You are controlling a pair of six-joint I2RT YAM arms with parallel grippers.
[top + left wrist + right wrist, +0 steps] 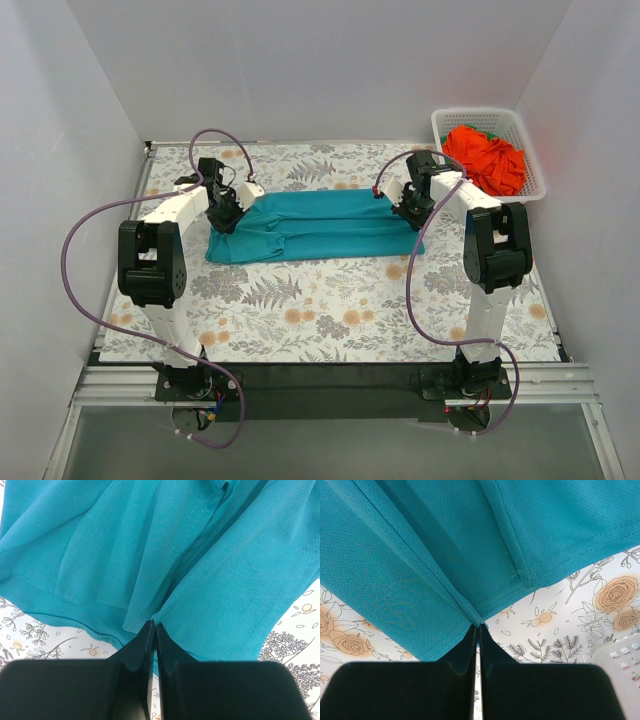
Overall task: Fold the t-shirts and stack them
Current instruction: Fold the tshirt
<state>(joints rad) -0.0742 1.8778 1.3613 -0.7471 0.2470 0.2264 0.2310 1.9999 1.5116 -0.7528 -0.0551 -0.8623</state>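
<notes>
Both claws are pinched tight on the teal shirt (315, 225), left gripper (153, 627) and right gripper (479, 626) at opposite ends.

The table (330, 310) is covered with a pale sheet printed with ferns, leaves and orange roses. The teal-blue t-shirt (320, 225) lies across its far half as a long band running left to right, folded over itself in lengthwise layers, with soft creases along it and stitched hems lying over the print. The white lattice basket (478, 110) stands at the far right corner, near the shirt's right end but apart from it
</notes>
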